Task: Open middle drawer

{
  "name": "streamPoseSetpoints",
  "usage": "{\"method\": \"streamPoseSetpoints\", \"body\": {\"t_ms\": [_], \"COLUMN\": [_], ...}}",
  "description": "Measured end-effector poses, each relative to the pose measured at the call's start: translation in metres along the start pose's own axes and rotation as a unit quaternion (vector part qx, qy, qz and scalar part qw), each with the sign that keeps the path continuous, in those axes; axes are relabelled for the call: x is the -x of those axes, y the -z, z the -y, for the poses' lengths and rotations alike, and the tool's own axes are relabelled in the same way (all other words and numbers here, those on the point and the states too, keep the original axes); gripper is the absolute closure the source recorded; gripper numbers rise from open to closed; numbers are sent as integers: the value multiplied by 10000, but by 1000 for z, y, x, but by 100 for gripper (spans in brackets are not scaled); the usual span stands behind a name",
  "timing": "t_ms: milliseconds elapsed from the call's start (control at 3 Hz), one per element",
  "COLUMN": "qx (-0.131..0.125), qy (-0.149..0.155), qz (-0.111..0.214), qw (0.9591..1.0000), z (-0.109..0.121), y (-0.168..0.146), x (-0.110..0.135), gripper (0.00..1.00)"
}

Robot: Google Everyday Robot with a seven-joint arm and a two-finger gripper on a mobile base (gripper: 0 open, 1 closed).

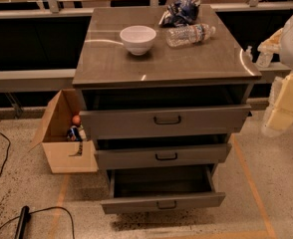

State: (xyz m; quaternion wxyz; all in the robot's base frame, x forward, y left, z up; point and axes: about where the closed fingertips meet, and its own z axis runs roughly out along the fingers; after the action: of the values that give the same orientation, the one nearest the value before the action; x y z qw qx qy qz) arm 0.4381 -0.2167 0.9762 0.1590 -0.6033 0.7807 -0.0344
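Observation:
The grey metal cabinet [166,63] has three drawers. The middle drawer [136,157] has a low front panel with a small black bar handle [166,157], and it stands pulled out a little, with a dark gap above its front. The taller top drawer [121,122] is also out a little. The lowest drawer [136,203] is pulled out farthest and looks empty inside. My gripper [282,108], cream and white, hangs at the right edge of the view, to the right of the cabinet and higher than its top, touching nothing.
On the cabinet top stand a white bowl [138,39], a clear plastic bottle [189,35] on its side and a crumpled blue bag [180,11]. An open cardboard box [67,153] with small items stands on the floor at the left. A black cable [22,220] lies front left.

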Motion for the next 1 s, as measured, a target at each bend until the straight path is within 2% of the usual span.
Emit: {"method": "streamPoseSetpoints", "body": {"t_ms": [333, 667, 1000], "qx": [-1, -2, -125], "qy": [0, -54, 266], "qz": [0, 70, 90], "qw": [10000, 10000, 9995], "z": [0, -4, -16], "y": [0, -20, -60], "x": [0, -6, -10], "gripper": [0, 0, 0]}}
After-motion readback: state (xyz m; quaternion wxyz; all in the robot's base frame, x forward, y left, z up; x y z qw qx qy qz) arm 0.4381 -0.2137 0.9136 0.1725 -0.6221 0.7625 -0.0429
